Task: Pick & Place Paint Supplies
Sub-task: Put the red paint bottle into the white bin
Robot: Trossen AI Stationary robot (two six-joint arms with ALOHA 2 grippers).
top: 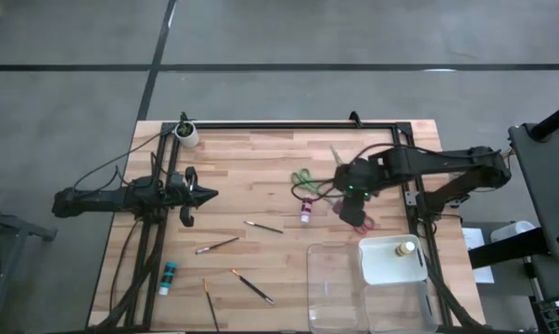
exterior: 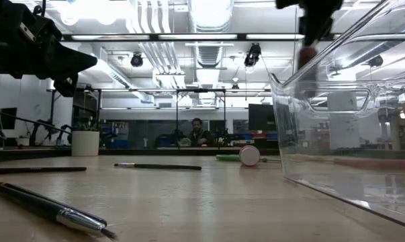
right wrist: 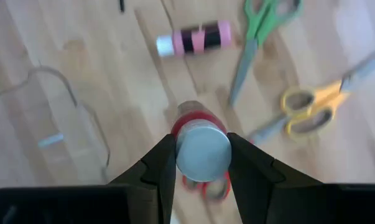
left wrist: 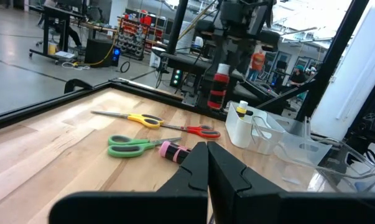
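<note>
The table [top: 260,158] is a pale wood slab inside a black frame. At its near right corner sits the clear tray [top: 339,288], its white section holding a yellow bottle [top: 406,248] already.

My right gripper [right wrist: 203,155] hangs above the table, just beside the tray and over the red scissors [left wrist: 196,130]. Its fingers are clamped on the red bottle [right wrist: 201,146], which stands upright between them, clear of the wood, pale cap toward my wrist camera.

My left gripper [left wrist: 207,171] waits over the left half of the table, pointing toward the middle, fingers pressed together with nothing between them.

Under and beside my right gripper lie the other scissors: the green scissors [top: 302,178] and the yellow scissors [left wrist: 140,119], close to each other, with the red pair near them. The pink bottle [top: 305,212] lies on its side just beside the green pair.

The teal bottle [top: 168,276] lies on its side at the near left, close to the frame rail.

Four brushes are scattered across the near middle: one brush [top: 263,226] nearest the pink bottle, a second [top: 216,246] left of it, a third [top: 252,287] nearer the front, and a fourth [top: 209,304] at the front edge.

A white cup [top: 186,134] stands at the far left corner.
</note>
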